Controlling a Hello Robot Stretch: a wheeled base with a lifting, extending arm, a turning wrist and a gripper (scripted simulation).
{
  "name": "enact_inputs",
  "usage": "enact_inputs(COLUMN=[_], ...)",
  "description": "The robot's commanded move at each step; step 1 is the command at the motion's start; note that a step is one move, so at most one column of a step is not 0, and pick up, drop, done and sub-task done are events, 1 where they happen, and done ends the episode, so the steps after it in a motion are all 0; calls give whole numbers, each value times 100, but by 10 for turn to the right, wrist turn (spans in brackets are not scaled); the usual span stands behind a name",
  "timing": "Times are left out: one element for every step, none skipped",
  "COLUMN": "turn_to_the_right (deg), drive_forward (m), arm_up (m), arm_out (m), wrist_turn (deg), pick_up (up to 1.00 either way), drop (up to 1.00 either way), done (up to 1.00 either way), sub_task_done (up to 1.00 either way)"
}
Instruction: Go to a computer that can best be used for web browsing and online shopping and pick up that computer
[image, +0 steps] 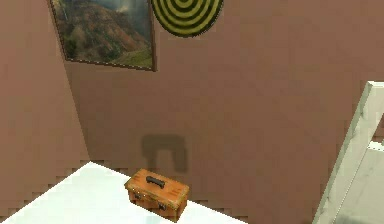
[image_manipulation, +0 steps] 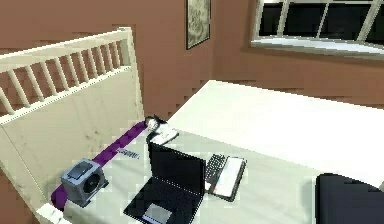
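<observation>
Open black laptop (image_manipulation: 172, 183) lies on the bed (image_manipulation: 290, 120), lower centre of the arm side view, keyboard toward the bottom edge. The end effector's state cannot be told.

On white-sheeted bed (image_manipulation: 300, 120): open black laptop (image_manipulation: 170, 185), dark flat slab (image_manipulation: 225, 176) just right, grey boxy device (image_manipulation: 85, 183) left.

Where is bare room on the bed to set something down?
Free: the bare bed stretch between the flat dark-and-white item and the dark object at lower right. Crowded: near the headboard, where laptop, grey box and purple strip sit close together.
</observation>
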Motion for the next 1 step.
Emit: enact_inputs(turn_to_the_right=[0], drive_forward=[0], arm_up=[0], arm_out=[18], wrist_turn=[0], pick_up=[0], drop=[0], done=[0], sub_task_done=[0])
